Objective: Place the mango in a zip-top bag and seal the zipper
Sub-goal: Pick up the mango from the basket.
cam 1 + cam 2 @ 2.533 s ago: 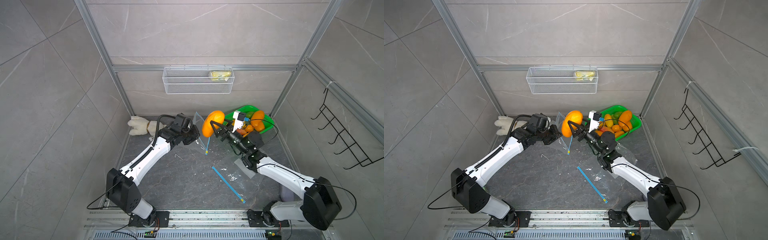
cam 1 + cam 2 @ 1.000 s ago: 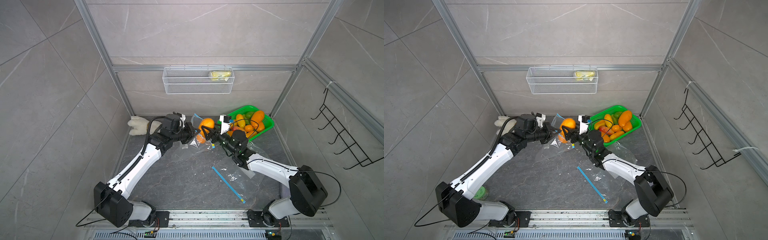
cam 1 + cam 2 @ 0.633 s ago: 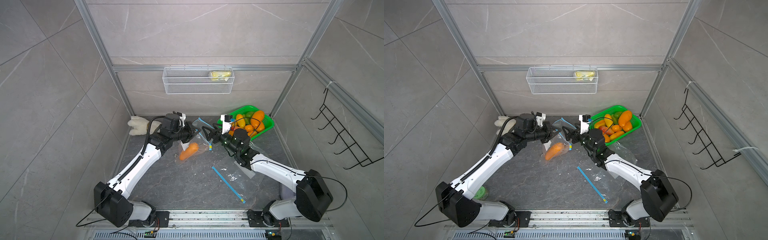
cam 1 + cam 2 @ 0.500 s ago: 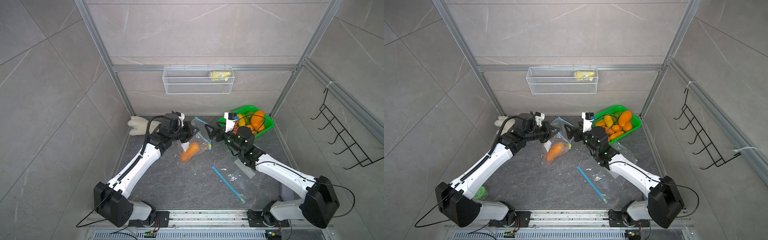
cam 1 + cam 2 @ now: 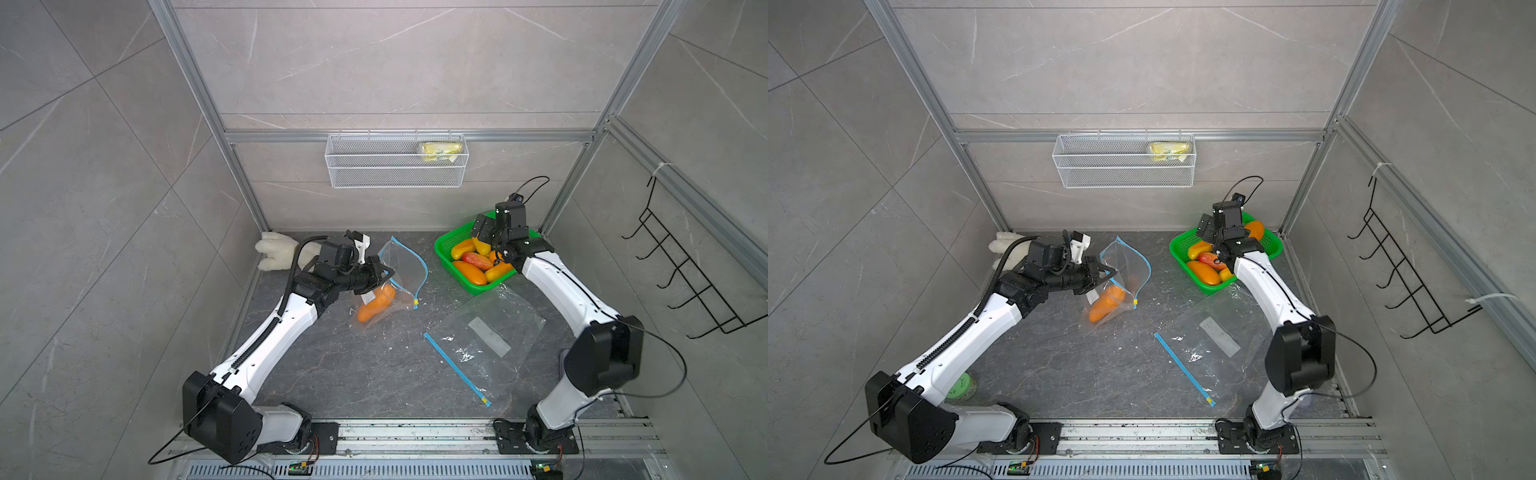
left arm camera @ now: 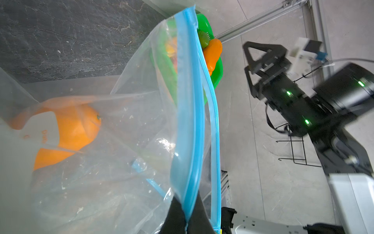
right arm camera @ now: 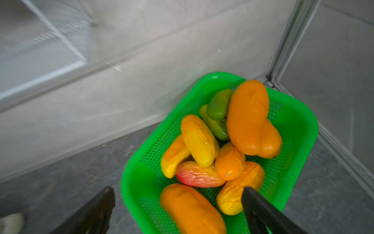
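Observation:
An orange mango [image 5: 374,307] [image 5: 1106,305] [image 6: 66,131] lies inside a clear zip-top bag [image 5: 403,266] [image 5: 1127,266] [image 6: 141,121] hanging over the dark table. The bag's blue zipper mouth gapes open in a loop. My left gripper [image 5: 384,276] [image 5: 1108,274] [image 6: 187,220] is shut on one lip of that zipper edge and holds it up. My right gripper [image 5: 484,237] [image 5: 1208,232] [image 7: 178,190] hangs open and empty over the green basket [image 5: 446,259] [image 5: 1183,259] [image 7: 131,172], well apart from the bag.
The basket holds several more mangoes, orange, yellow, red and green. A second, flat zip-top bag [image 5: 486,336] [image 5: 1212,336] lies at the front right. A plush toy [image 5: 276,249] sits at the back left. A wire shelf [image 5: 395,166] hangs on the back wall.
The mango left my right gripper and dropped into the bag. My right gripper opened wide and swung away to the right, over the basket. My left gripper kept its hold on the bag.

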Controlling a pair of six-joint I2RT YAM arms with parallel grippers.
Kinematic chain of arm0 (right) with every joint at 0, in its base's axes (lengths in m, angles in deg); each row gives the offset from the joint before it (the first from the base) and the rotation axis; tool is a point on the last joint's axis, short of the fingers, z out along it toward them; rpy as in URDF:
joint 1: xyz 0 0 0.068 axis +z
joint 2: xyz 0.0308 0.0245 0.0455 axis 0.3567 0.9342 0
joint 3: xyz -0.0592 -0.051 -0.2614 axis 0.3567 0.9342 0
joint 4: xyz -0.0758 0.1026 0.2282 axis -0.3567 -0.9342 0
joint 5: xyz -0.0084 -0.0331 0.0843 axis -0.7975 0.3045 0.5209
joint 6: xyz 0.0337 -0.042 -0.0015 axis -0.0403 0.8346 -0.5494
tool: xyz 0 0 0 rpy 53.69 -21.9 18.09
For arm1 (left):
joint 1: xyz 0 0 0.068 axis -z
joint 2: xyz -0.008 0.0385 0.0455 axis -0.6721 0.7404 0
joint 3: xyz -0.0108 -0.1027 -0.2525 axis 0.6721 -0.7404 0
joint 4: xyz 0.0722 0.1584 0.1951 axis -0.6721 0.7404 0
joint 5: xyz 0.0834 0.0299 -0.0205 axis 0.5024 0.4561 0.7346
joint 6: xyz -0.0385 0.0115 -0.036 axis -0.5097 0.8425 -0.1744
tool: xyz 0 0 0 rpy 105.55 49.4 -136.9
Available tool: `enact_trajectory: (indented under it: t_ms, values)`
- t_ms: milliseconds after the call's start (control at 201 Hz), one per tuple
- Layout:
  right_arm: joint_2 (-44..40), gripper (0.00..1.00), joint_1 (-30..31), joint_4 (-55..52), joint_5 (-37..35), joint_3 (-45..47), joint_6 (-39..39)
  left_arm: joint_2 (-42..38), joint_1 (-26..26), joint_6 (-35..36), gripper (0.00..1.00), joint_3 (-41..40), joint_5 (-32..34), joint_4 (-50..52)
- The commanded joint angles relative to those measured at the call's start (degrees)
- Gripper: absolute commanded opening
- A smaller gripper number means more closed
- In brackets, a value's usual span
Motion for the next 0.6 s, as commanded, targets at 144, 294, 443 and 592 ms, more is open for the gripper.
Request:
enact_trajectory:
  t_ms: [144, 294, 443, 592]
  values:
    - [18.27, 0.99, -6.89, -11.82, -3.05, -15.69, -2.83, -1.61, 0.17, 6.1, 0.06, -1.19, -3.52, -0.74]
    - [21.79, 0.97, -10.89, -9.49, 0.62, -16.73, -3.42, -1.23, 0.24, 6.68, 0.07, -1.57, -3.73, -0.41]
    - [23.75, 0.96, -13.69, -4.45, 5.0, -15.82, -3.45, -0.54, 0.2, 6.86, 0.07, -1.84, -3.73, -1.21]
    - [26.63, 0.82, -16.27, 1.28, 13.38, -15.12, -3.14, 0.82, 0.22, 6.58, 0.07, -1.66, -4.24, -2.22]
